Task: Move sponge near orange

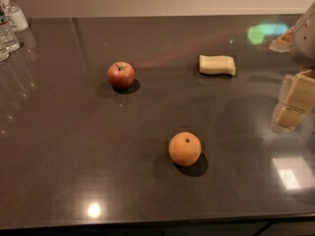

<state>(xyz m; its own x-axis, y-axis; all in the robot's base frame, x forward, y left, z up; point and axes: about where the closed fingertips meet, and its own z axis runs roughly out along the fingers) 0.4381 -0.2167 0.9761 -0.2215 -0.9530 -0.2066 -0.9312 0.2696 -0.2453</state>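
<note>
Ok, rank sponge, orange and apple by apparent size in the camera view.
1. The orange and the sponge: about alike; sponge wider, orange taller and nearer the camera.
2. The apple: smallest.
The gripper hangs at the right edge, apart from all three.

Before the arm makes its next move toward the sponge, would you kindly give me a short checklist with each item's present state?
1. The sponge lies free on the counter, with nothing on it: ok.
2. The orange is in view, with bare counter around it for placing: ok.
3. The hand is over the sponge: not ok; it hangs at the right edge, apart from it.
4. The apple is off the line from sponge to orange: ok; it sits to the left.
5. The bottles are out of the way: ok; they stand in the far left corner.
</note>
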